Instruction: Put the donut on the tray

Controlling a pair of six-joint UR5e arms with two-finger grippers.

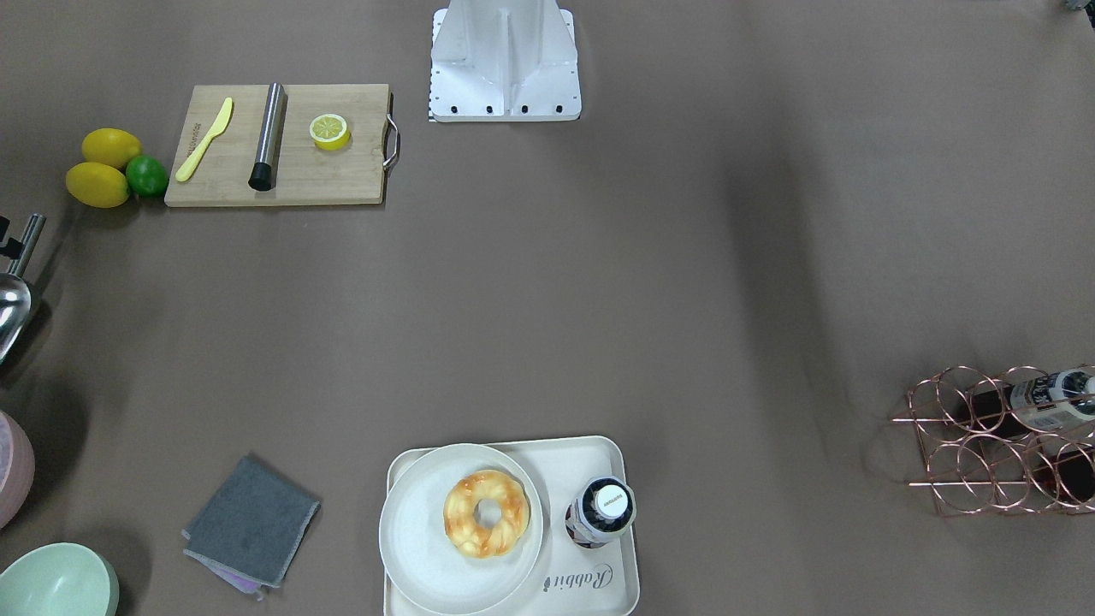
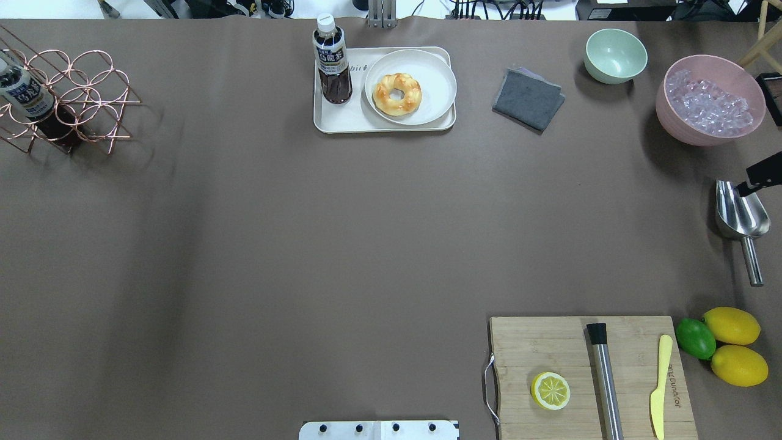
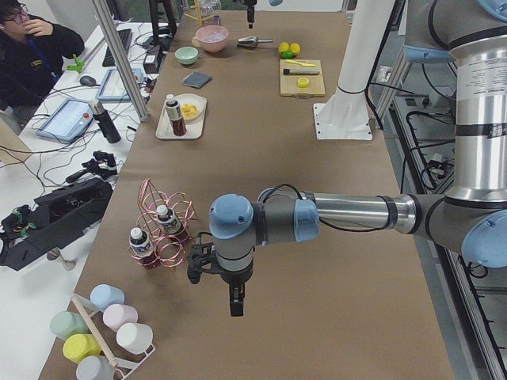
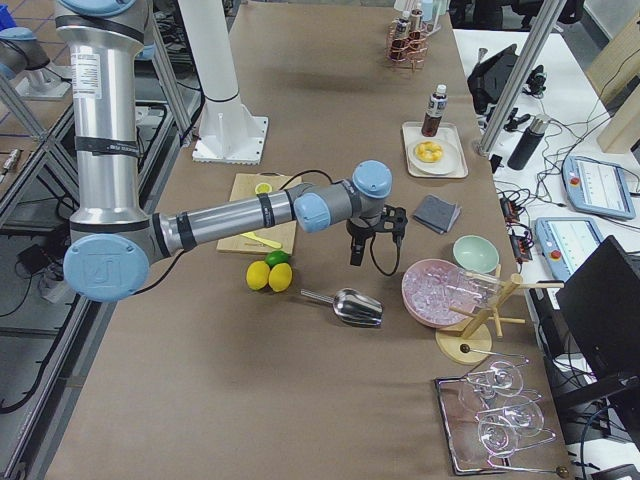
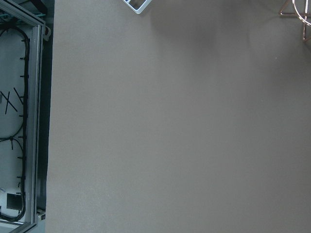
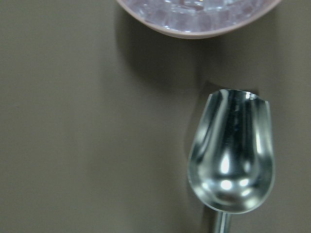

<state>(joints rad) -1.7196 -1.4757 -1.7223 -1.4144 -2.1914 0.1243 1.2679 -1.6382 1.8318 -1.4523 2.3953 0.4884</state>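
The donut (image 2: 397, 93), a golden-orange and cream ring, lies on a round off-white plate (image 2: 437, 73). The plate stands on the cream tray (image 2: 324, 119) at the table's far edge, beside a dark drink bottle (image 2: 332, 61). The donut also shows in the front-facing view (image 1: 486, 513). My left gripper (image 3: 235, 305) hangs over bare table near the wire rack, far from the tray; I cannot tell if it is open or shut. My right gripper (image 4: 355, 255) hovers above a metal scoop (image 2: 741, 215). Only a black tip of it (image 2: 757, 179) shows overhead, so its state is unclear.
A pink bowl of ice (image 2: 710, 101), a green bowl (image 2: 615, 55) and a grey cloth (image 2: 528, 99) lie right of the tray. A cutting board (image 2: 586, 342) holds a lemon half (image 2: 550, 391), a steel rod and a yellow knife. A copper wire rack (image 2: 67, 101) stands far left.
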